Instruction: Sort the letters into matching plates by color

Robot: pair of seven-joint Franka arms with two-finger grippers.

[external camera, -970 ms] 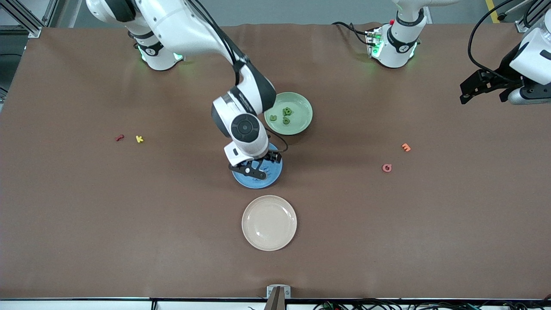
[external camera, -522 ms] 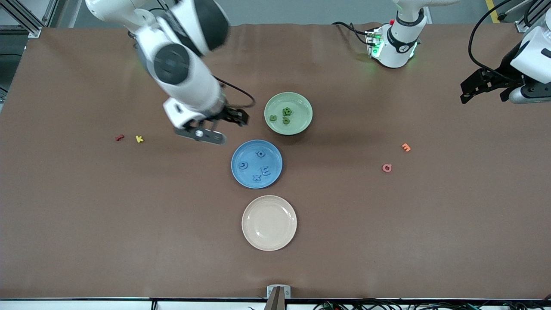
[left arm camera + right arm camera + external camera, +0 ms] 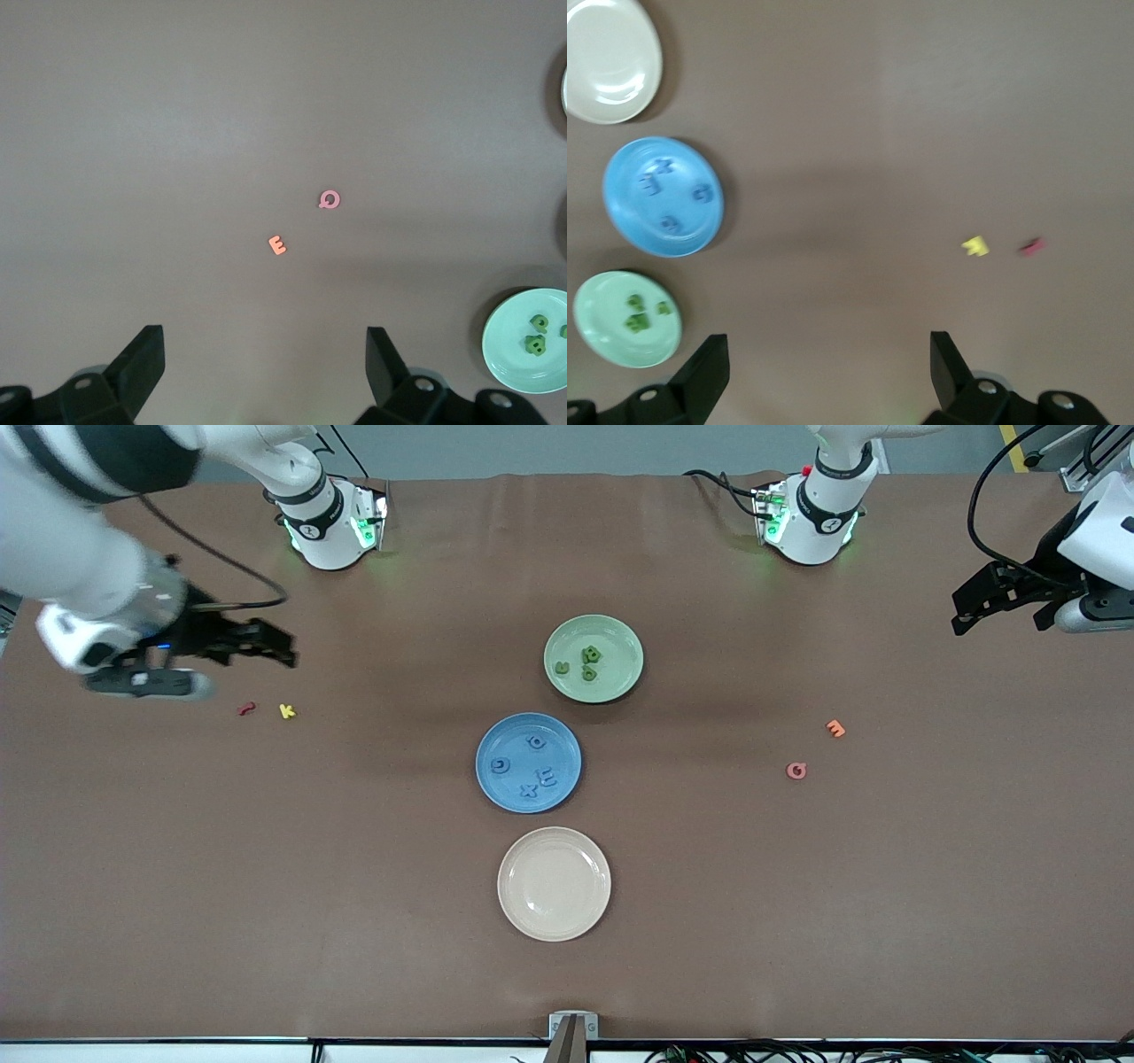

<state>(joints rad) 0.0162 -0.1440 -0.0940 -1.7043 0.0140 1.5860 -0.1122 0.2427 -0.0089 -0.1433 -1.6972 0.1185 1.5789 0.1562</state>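
Observation:
The blue plate lies mid-table with several blue letters in it. Farther from the front camera, the pale green plate holds green letters. My right gripper hangs open and empty over the right arm's end of the table, close to a red and a yellow letter. At the left arm's end, my left gripper waits in the air, open and empty.
A cream plate lies nearer the front camera than the blue one. A red letter and a yellow letter lie toward the right arm's end. An orange letter and a pink letter lie toward the left arm's end.
My right gripper has swung up from the blue plate and away to the right arm's end, uncovering the blue letters in the plate. The left arm has not moved.

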